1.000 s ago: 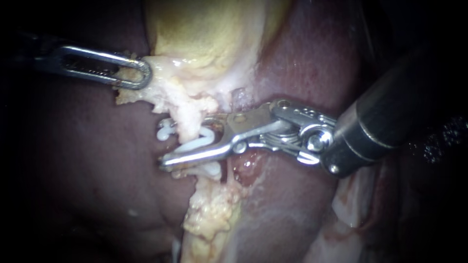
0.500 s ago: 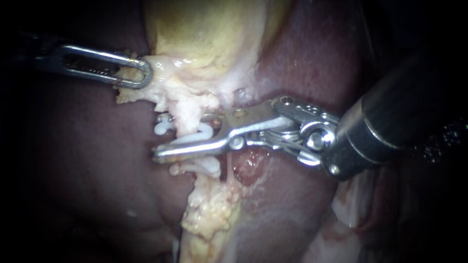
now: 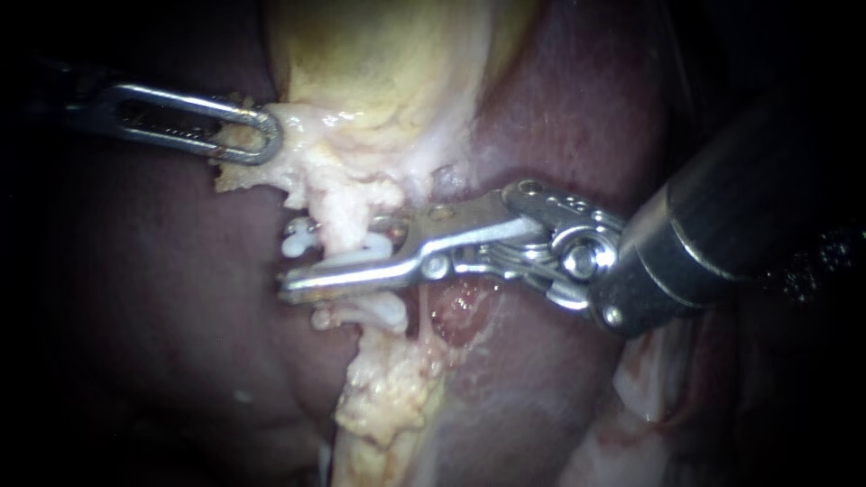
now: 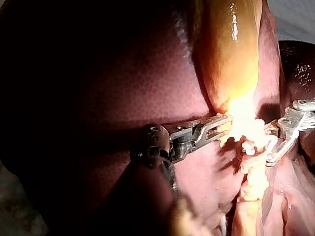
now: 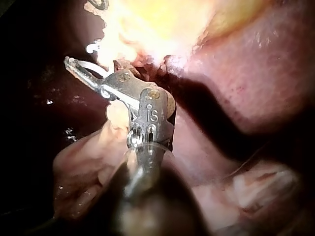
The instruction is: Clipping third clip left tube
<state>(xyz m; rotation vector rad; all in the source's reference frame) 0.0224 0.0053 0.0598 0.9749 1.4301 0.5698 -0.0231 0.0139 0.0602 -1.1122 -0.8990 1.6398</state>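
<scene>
Left tool (image 3: 262,135), coming in over the left side of the liver (image 3: 162,298), has its jaws clamped on pale tissue (image 3: 289,176) at the lower edge of the gallbladder (image 3: 379,63). It holds that tissue out toward the left.

Just right of it, the tube (image 3: 341,221) runs down from the gallbladder across the liver, coated in pale fat. Two white clips look already seated on it. What shows of them lies just under the right tool's near jaw.

Above them, the right tool (image 3: 302,271) reaches in from the liver's right side. Its jaws straddle the tube and hold the third clip (image 3: 361,259) open around it. The near jaw lies in full sight across the front of the tube, while the far jaw is mostly hidden behind it. In the right wrist view one leg of the clip shows as a thin white arc along the near jaw, with the jaws still open.

The task is not done yet: the clip is around the tube but still open. It has not latched yet. What seems left is to squeeze the clip shut, open the jaws and draw the right tool back off the tube.

Nothing in any view serves as a container.
</scene>
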